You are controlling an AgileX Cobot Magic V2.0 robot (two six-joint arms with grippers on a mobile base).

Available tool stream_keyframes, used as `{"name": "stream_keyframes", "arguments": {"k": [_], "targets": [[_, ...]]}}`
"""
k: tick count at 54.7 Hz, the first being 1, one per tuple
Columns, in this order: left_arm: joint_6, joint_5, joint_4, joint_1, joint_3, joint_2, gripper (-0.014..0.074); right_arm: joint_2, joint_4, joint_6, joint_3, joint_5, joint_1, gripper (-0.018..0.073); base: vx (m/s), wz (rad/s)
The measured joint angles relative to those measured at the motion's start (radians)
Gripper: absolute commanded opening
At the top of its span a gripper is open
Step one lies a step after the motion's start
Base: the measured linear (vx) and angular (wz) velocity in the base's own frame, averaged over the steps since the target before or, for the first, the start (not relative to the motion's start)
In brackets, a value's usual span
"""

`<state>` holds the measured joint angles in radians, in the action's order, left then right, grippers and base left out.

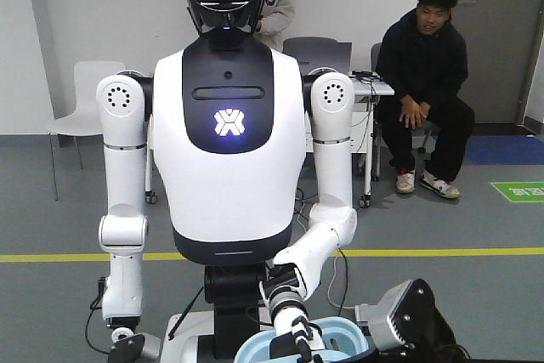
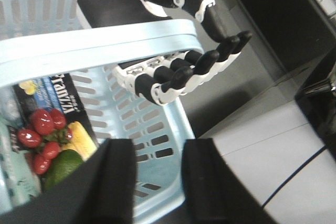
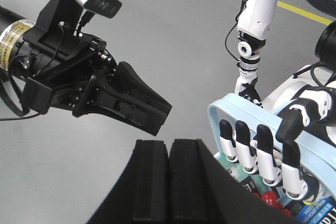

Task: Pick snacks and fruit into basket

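Note:
The light-blue basket (image 2: 105,45) hangs from a humanoid robot's black-and-white hand (image 2: 184,74), whose digits curl over the rim. Inside lie the snacks (image 2: 39,129), a mint-green pouch with red berries showing, and the green fruit (image 2: 63,166) beside it. My left gripper (image 2: 160,148) is open just outside the basket's latticed wall, holding nothing. My right gripper (image 3: 169,145) is shut and empty, left of the basket (image 3: 220,114), where a strip of the snacks (image 3: 252,182) shows. The left gripper (image 3: 157,116) also appears in the right wrist view. The front view cuts the basket (image 1: 340,333) off at the bottom.
The humanoid robot (image 1: 228,125) stands directly in front, its other arm (image 1: 119,235) hanging down. A seated person (image 1: 425,82) and a white chair (image 1: 85,99) are behind it. One of my arms with a grey camera housing (image 1: 391,312) sits right of the basket. Grey floor with a yellow line (image 1: 442,252).

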<state>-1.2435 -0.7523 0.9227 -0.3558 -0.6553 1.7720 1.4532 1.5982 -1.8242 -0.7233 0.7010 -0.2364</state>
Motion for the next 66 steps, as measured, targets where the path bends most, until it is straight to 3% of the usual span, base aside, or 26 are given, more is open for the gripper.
{"name": "stream_keyframes", "arguments": {"k": [5, 18, 30, 38, 48, 54, 66], "targets": [[0.014, 0.053, 0.003, 0.002, 0.0, -0.04, -0.0008, 0.0, 0.0, 0.0, 0.0, 0.0, 0.0, -0.0013, 0.0, 0.0], [0.028, 0.266, 0.035, 0.053, 0.0, -0.258, -0.0007, 0.0, 0.0, 0.0, 0.0, -0.001, 0.0, -0.0013, 0.0, 0.0], [0.029, 0.554, 0.27, 0.064, 0.004, -0.568, -0.0006, 0.0, 0.0, 0.0, 0.0, -0.001, 0.0, -0.0013, 0.0, 0.0], [0.032, 0.712, 0.339, 0.064, 0.004, -0.781, -0.0006, 0.0, 0.0, 0.0, 0.0, -0.001, 0.0, -0.0013, 0.0, 0.0], [0.055, 0.93, 0.333, 0.064, 0.012, -1.028, -0.0007, 0.0, 0.0, 0.0, 0.0, -0.001, 0.0, -0.0013, 0.0, 0.0], [0.109, 0.965, 0.293, 0.064, 0.036, -1.146, -0.0007, 0.0, 0.0, 0.0, 0.0, -0.001, 0.0, -0.0013, 0.0, 0.0], [0.304, 0.983, 0.093, 0.064, 0.125, -1.34, -0.0007, 0.0, 0.0, 0.0, 0.0, -0.001, 0.0, -0.0013, 0.0, 0.0]]}}
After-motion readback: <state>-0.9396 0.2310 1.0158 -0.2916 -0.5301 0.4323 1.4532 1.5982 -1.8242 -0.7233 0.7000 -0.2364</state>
